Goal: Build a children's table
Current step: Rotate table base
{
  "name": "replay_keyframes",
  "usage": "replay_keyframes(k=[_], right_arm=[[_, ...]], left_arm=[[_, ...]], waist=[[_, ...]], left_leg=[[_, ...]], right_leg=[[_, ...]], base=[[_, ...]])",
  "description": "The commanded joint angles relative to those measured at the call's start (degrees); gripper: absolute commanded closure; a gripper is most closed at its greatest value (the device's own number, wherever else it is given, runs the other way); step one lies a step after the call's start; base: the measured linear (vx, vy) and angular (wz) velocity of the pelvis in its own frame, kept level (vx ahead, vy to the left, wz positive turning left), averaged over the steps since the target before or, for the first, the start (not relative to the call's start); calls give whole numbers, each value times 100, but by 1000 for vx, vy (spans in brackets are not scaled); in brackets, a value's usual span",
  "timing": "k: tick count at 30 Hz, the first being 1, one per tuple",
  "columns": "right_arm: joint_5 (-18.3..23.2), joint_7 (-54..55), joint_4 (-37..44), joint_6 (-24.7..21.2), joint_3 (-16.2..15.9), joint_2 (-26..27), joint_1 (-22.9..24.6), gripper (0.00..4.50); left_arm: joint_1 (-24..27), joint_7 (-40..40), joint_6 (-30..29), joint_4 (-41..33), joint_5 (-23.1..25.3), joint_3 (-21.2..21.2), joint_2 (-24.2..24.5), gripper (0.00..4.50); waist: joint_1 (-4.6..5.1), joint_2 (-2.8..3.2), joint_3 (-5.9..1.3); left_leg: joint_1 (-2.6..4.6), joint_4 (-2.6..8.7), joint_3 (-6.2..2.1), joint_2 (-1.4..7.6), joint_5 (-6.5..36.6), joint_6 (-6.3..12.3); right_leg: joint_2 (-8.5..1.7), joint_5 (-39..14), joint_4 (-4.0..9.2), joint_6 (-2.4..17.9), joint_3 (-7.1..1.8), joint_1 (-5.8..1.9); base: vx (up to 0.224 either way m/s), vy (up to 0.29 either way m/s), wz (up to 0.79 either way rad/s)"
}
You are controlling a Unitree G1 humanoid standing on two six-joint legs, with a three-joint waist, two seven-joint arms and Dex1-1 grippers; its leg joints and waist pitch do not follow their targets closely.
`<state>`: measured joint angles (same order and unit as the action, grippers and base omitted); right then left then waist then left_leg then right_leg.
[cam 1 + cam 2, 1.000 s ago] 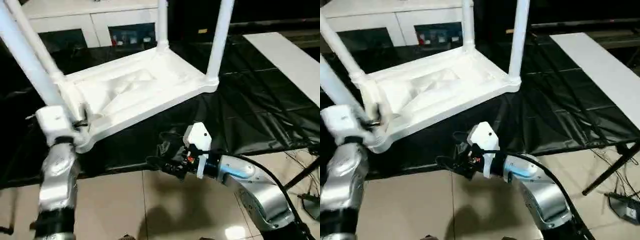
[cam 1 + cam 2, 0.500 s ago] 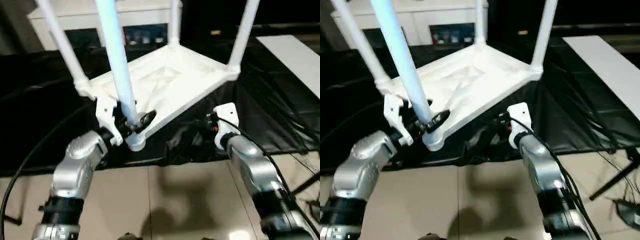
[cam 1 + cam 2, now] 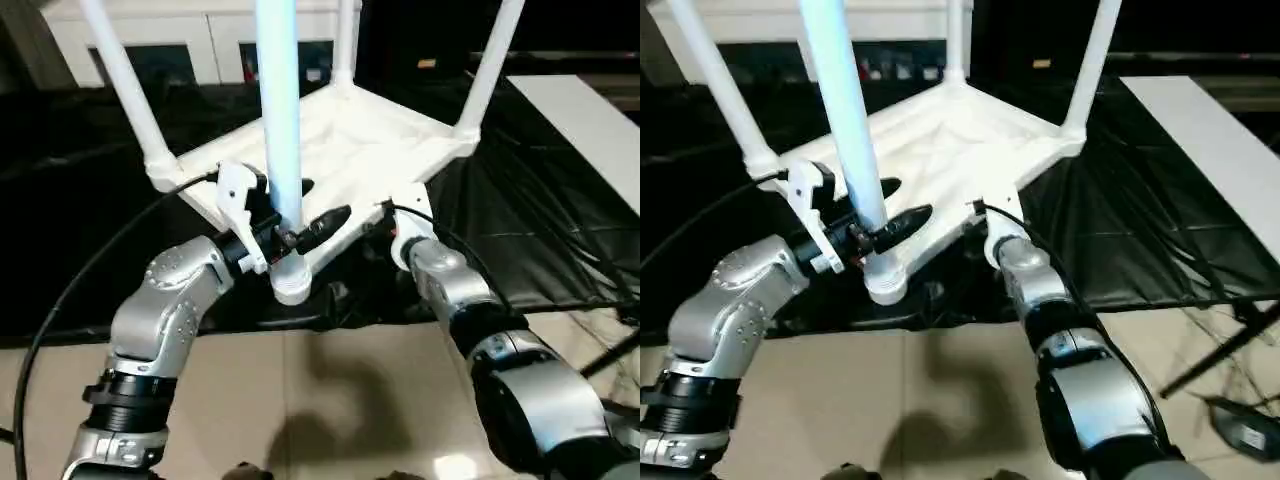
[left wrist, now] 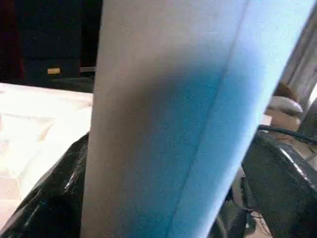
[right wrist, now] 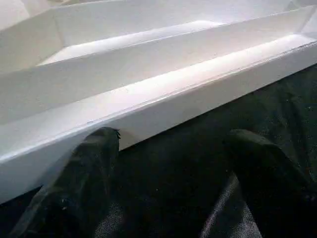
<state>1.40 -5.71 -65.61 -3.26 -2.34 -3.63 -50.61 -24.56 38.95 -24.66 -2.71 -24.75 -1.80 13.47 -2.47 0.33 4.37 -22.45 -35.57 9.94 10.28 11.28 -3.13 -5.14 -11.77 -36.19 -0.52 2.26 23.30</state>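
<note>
The children's table stands upside down on a black cloth, its white tabletop (image 3: 370, 140) showing the ribbed underside and its legs pointing up. My left gripper (image 3: 318, 205) is shut on the near leg (image 3: 278, 120) just above its corner socket (image 3: 291, 285), one black finger on each side; up close that leg (image 4: 163, 99) spans the gap between the fingers. My right gripper (image 3: 378, 222) is open at the tabletop's near edge. Its fingers (image 5: 84, 163) lie on the cloth just below the rim (image 5: 163, 94), nothing between them.
The black cloth (image 3: 540, 220) ends at a front edge, with beige floor tiles (image 3: 330, 400) below. A white cabinet (image 3: 150, 30) stands behind the table. A long white board (image 3: 590, 130) lies at the right. Cables and a stand (image 3: 1230, 400) sit on the floor at the lower right.
The view has shifted. My right gripper has swung from in front of the cloth's edge down to the tabletop's rim. My left gripper has stayed on the near leg.
</note>
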Motion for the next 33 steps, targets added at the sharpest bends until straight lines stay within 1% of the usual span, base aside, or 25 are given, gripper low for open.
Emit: replay_keyframes(k=[1,2,3,4,6,9,11,13,15,16,17,18,19,20,21,23,25,26,27,28,29,30,31,32,33], right_arm=[[-33,-119,-200,135,36,138,-174,71],[-7,-159,-270,184,71,191,-235,71],[25,-189,-388,246,114,250,-318,71],[26,-195,-512,320,129,322,-413,71],[75,-217,-664,399,213,444,-545,71],[191,-333,-764,503,358,683,-698,71],[219,-424,-797,592,401,827,-768,71],[225,-505,-806,702,424,969,-825,71],[258,-584,-780,830,463,1058,-862,71],[239,-565,-775,905,485,1055,-873,71],[220,-545,-777,954,499,1047,-880,71],[202,-491,-778,975,510,1024,-875,71],[205,-405,-769,1025,562,968,-852,71],[167,-297,-680,1192,592,784,-754,71],[167,-297,-680,1192,592,784,-754,71],[107,-196,-534,1380,599,575,-624,71],[99,-211,-372,1501,607,459,-518,71],[111,-259,-258,1568,623,389,-446,71],[170,-279,-106,1592,681,334,-351,71],[208,-292,-8,1607,718,299,-290,71],[265,-399,710,1691,765,113,158,71],[265,-399,710,1691,765,113,158,71],[350,-499,1756,1578,819,-38,814,71],[393,-534,2179,1497,848,-83,1074,71],[420,-554,2390,1458,867,-104,1209,71]], left_arm=[[-54,52,-159,-354,-86,-265,-50,16],[-77,34,-212,-426,-123,-294,-75,16],[-118,6,-294,-496,-170,-326,-115,16],[-197,-15,-339,-539,-170,-390,-174,16],[-324,-103,-411,-608,-140,-491,-293,16],[-522,-253,-402,-615,-92,-635,-576,16],[-666,-365,-349,-533,-6,-716,-756,16],[-884,-544,-65,-156,301,-778,-936,16],[-1154,-755,328,451,734,-806,-996,16],[-1319,-909,585,837,983,-796,-989,16],[-1423,-1006,751,1084,1136,-787,-978,16],[-1497,-1090,866,1267,1211,-748,-981,16],[-1635,-1212,1042,1605,1349,-707,-941,16],[-1861,-1485,1521,2246,1686,-659,-813,16],[-1861,-1485,1521,2246,1686,-659,-813,16],[-2022,-1700,1901,2781,1941,-606,-719,16],[-2067,-1704,2063,2966,1992,-583,-711,16],[-2109,-1716,2245,3118,2066,-588,-706,16],[-2105,-1708,2344,3136,2085,-590,-730,16],[-2103,-1703,2408,3147,2097,-592,-746,16],[-1980,-1387,2469,2985,1828,-512,-937,16],[-1980,-1387,2469,2985,1828,-512,-937,16],[-1722,-928,2335,2641,1403,-496,-1100,16],[-1605,-786,2265,2485,1272,-515,-1135,16],[-1542,-717,2242,2419,1214,-528,-1149,16]], waist=[[-5,6,-331],[9,2,-324],[23,-36,-279],[27,-25,-272],[45,-75,-170],[46,-91,-141],[49,-71,-147],[58,-57,-136],[63,-69,-130],[64,-17,-166],[74,-21,-168],[77,-4,-200],[74,33,-240],[63,68,-286],[55,52,-271],[-7,92,-359],[-31,84,-377],[-64,102,-401],[-77,93,-399],[-101,88,-488],[-135,88,-512],[-214,74,-504],[-219,68,-496],[-294,20,-499],[-322,27,-509]], left_leg=[[98,487,-19,220,696,279],[103,491,-26,220,707,252],[94,502,-23,219,709,255],[102,508,-27,220,756,230],[98,549,-34,226,1007,165],[72,547,-46,228,933,138],[38,501,-55,217,377,328],[47,481,-35,220,281,476],[36,465,-28,217,208,617],[36,439,-35,212,75,710],[46,425,-29,217,13,786],[36,407,-35,230,-147,825],[57,388,-31,222,-219,864],[89,354,-21,227,-373,921],[93,355,-9,220,-394,980],[101,310,-15,224,-587,1060],[95,302,-6,235,-655,1082],[106,288,-1,242,-646,1091],[102,286,4,246,-635,1102],[120,261,2,246,-703,1110],[108,246,8,244,-734,1127],[130,230,35,262,-675,1143],[104,233,37,244,-648,1147],[85,227,53,248,-645,1176],[77,233,44,249,-576,1186]], right_leg=[[-228,-31,304,1599,-172,-234],[-227,41,291,1605,-174,-247],[-225,54,303,1605,-178,-230],[-227,42,301,1620,-178,-238],[-231,-187,326,1610,-189,-210],[-257,-56,315,1613,-198,-229],[-251,724,242,1736,-187,-242],[-250,912,248,1858,-182,-235],[-264,996,248,1949,-188,-251],[-270,1134,220,1991,-190,-267],[-261,1189,228,2009,-180,-250],[-282,1361,184,2090,-179,-281],[-263,1415,189,2112,-167,-273],[-257,1619,152,2203,-162,-265],[-237,1619,185,2184,-151,-242],[-251,1815,130,2233,-142,-283],[-267,1860,117,2311,-144,-280],[-266,1865,117,2324,-139,-275],[-263,1874,113,2324,-140,-272],[-271,1941,93,2319,-134,-300],[-269,1946,85,2325,-137,-306],[-274,1950,93,2309,-147,-269],[-261,1905,92,2295,-154,-280],[-252,1929,85,2182,-168,-302],[-276,1833,94,2151,-167,-302]], base=[[0,0,0],[0,0,0],[0,0,0],[0,0,0],[0,0,0],[0,0,0],[0,0,0],[0,0,0],[0,0,0],[0,0,0],[0,0,0],[0,0,0],[0,0,0],[0,0,0],[0,0,0],[0,0,0],[0,0,0],[0,0,0],[0,0,0],[0,0,0],[0,0,0],[0,0,0],[0,0,0],[0,0,0],[0,0,0]])
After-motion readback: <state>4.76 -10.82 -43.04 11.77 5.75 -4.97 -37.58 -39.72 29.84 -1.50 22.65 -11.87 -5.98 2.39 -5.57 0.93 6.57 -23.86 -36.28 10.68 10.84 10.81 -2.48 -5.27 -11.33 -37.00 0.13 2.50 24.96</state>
